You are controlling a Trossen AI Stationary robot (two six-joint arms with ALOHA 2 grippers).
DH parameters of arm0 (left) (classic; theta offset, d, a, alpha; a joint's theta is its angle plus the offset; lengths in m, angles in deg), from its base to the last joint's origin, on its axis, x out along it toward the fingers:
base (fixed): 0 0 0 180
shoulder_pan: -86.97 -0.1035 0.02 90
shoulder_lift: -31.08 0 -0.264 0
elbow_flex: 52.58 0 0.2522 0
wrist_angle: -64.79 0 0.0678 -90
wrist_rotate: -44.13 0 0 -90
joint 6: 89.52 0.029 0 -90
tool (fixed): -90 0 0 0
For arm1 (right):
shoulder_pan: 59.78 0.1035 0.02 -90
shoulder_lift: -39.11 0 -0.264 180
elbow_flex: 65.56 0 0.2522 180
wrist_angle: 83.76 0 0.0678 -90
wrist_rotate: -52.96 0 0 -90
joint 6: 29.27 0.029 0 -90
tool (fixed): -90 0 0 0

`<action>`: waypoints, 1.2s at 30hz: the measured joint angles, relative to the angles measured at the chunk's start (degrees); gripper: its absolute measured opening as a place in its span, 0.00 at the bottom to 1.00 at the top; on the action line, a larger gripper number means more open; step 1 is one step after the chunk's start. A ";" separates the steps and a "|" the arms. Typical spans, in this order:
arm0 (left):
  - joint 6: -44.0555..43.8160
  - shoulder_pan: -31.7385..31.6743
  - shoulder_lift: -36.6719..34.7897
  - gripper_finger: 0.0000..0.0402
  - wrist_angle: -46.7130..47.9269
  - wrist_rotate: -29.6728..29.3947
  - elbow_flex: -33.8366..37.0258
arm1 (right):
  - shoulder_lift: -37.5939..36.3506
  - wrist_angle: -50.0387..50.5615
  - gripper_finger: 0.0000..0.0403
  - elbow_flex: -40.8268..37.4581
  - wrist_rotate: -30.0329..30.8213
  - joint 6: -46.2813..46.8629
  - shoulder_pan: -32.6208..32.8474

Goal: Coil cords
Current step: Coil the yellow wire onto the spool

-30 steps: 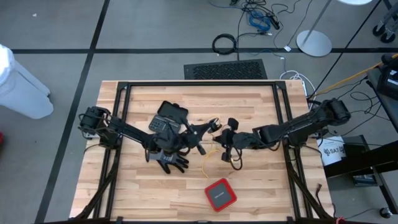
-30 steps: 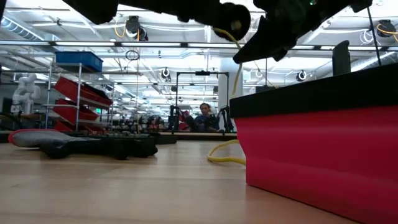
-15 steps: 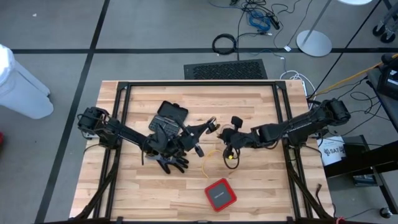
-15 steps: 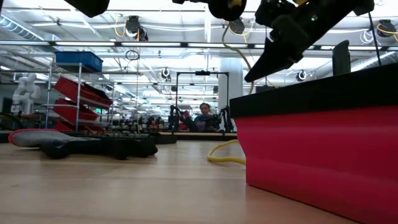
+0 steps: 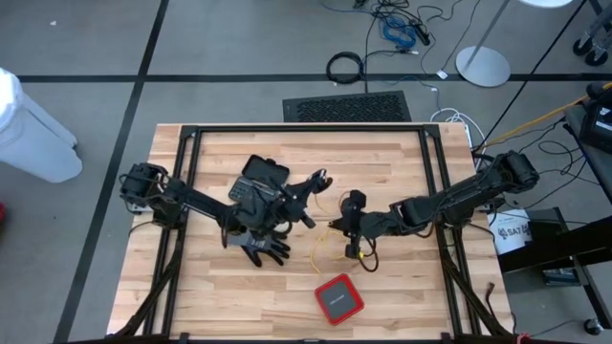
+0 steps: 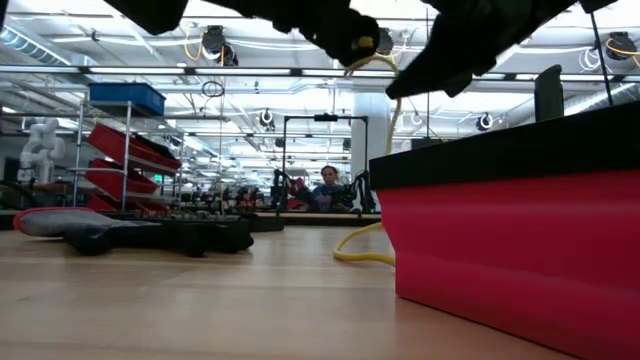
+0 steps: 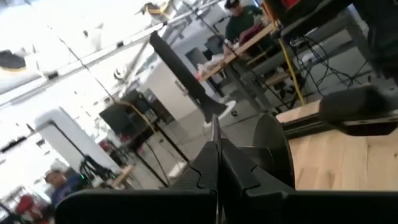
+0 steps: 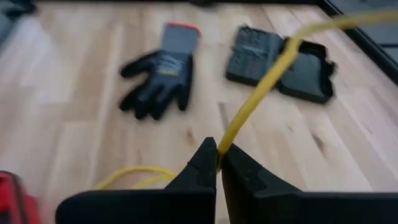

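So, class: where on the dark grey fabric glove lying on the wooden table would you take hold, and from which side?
Probably the red-edged cuff of the dark grey fabric glove, coming straight down from above. The glove lies flat on the wooden table, so nothing can slide under it. Its other end is splayed and floppy, while the cuff is one narrow, straight band that can be pinched.

A grey floor [image 5: 86, 48] with dark lines is seen around the wooden table [image 5: 239, 296]. A black mat [image 5: 346, 107] and loose cables [image 5: 397, 29] are laid on the floor. Shelves with red bins [image 6: 125, 150] and bright ceiling lights [image 6: 90, 40] are seen far behind.
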 joint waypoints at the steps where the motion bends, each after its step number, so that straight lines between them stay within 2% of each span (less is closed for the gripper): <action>1: -1.59 -0.39 0.13 0.00 0.54 0.09 0.00 | 0.00 -0.93 0.00 0.00 -0.68 -0.33 0.05; 9: -7.37 -2.46 2.51 0.00 1.20 2.26 0.00 | 0.00 -6.70 0.00 -0.02 -5.93 -2.90 -0.34; 13: -10.80 -2.73 2.89 0.00 1.20 4.66 0.00 | 0.00 -9.52 0.00 -0.02 -6.27 -4.35 -0.50; 21: -11.24 -2.73 2.95 0.00 4.42 5.16 0.00 | 0.00 -7.78 0.00 3.61 -7.69 -7.54 -0.33; 27: -11.09 -2.19 2.95 0.00 7.13 4.37 0.00 | -0.37 3.32 0.00 8.72 -5.58 -8.48 -0.26; 36: -11.07 0.06 2.97 0.00 9.85 3.03 0.00 | -4.69 23.61 0.00 13.55 4.85 -6.59 0.05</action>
